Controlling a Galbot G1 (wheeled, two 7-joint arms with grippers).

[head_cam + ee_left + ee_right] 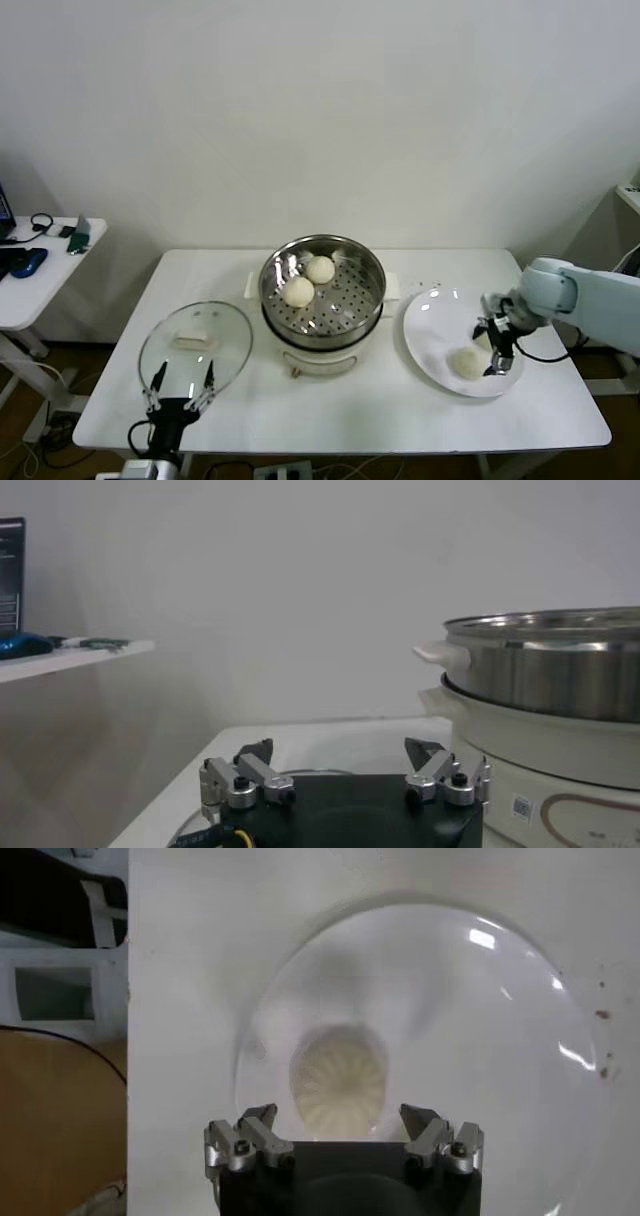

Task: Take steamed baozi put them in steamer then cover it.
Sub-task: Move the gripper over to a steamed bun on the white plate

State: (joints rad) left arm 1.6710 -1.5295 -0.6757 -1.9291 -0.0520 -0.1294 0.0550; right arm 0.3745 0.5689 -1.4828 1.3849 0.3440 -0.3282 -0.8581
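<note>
Left end effector (181, 386), lower left of frame: parked at the worktop's (350, 415) front edge, fingers spread, holding nothing.
Cover (195, 345), just behind it: flat on the worktop, unplaced.
Right end effector (494, 345), right of frame: fingers apart, poised over one baozi (466, 362) on the white plate (425, 325), not gripping.
Steamer (322, 285), centre: two baozi (309, 280) inside; roughly half loaded. Little room lies between plate and steamer.
</note>
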